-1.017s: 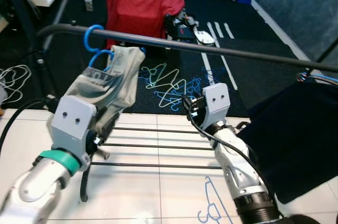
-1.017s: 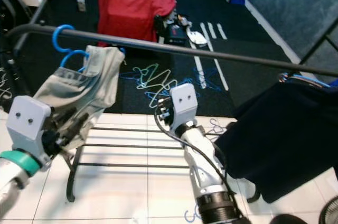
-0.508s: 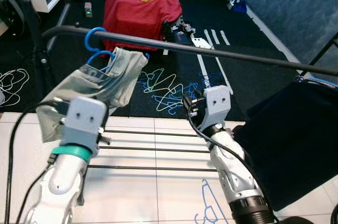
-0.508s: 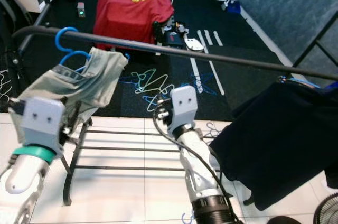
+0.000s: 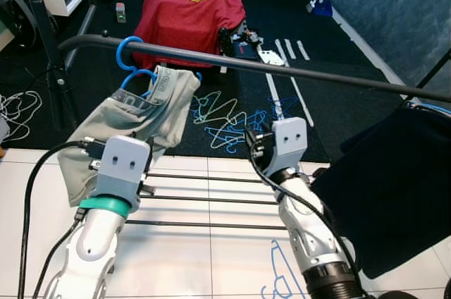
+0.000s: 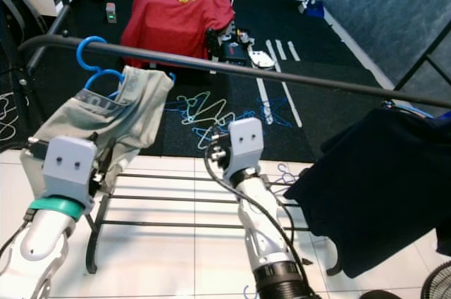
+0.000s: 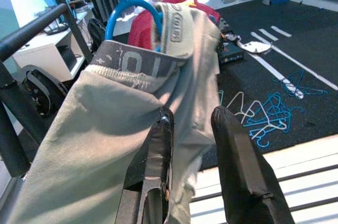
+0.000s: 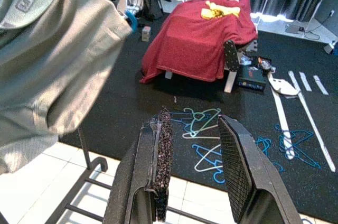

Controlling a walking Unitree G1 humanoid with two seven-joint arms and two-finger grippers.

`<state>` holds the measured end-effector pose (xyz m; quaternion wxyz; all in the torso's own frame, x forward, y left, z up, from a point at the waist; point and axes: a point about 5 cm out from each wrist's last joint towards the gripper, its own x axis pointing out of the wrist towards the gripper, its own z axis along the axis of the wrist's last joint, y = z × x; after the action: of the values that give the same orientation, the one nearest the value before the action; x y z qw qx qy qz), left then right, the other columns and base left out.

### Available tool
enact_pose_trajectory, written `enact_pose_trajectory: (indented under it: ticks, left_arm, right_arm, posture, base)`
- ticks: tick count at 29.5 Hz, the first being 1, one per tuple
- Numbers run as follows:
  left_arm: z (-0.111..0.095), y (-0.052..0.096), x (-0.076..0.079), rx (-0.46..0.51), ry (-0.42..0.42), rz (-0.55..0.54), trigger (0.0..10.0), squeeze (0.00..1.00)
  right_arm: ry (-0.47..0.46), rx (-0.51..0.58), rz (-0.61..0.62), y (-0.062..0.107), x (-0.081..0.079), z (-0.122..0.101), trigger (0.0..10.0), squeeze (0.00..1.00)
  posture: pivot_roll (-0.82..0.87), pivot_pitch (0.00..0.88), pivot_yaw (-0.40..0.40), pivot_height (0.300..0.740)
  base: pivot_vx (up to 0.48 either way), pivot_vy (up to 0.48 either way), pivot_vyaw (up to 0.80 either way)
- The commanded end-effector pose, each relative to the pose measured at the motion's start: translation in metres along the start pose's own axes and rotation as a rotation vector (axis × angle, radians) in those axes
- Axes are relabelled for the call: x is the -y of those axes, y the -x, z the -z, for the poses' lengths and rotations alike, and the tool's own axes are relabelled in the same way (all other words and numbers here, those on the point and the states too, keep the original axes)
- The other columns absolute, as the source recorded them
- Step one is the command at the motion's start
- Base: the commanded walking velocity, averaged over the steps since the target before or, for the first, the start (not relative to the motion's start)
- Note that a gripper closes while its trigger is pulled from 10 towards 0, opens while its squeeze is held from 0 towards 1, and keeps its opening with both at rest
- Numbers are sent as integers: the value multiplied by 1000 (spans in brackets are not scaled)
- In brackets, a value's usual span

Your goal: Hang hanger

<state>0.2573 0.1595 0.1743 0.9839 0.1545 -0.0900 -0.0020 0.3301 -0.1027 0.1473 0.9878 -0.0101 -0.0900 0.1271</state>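
1. Nearest me, the left pincer sits just in front of the grey shorts; its two black fingers stand a narrow gap apart with nothing between them, though the cloth's lower edge hangs right at one finger.
2. The right pincer is raised beside it, well clear of the cloth, fingers parted and empty.
3. The blue hanger carries the shorts. Its hook is over the black rail near the rail's left bend, and it points up. The shoulders run roughly along the rail, and the shorts trail down and to the left.
4. Further right on the same rail hangs a dark garment.
5. Under the rail, the white tiled floor shows the rack's low black bars.
6. Beyond, loose blue and pale hangers lie tangled on the dark carpet.
7. Farthest back is a red cloth with a crumpled yellow cloth on it. The right wrist view shows it draped over low furniture, while the head views see it from above.
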Motion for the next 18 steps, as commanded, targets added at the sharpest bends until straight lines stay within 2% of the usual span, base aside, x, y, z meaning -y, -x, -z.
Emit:
enact_pose_trajectory:
  ticks: [1,18]
  left_arm:
    - [1,0,3,2,-1,15,10000,0]
    - [5,-1,6,17,-7,19,10000,0]
  right_arm:
    - [3,-14,16,3,4,5,10000,0]
    - [4,-11,16,1,3,8,10000,0]
  posture:
    - [131,2,-44,740]
    - [132,0,-44,740]
  base:
    - [0,0,0]
    - [0,0,0]
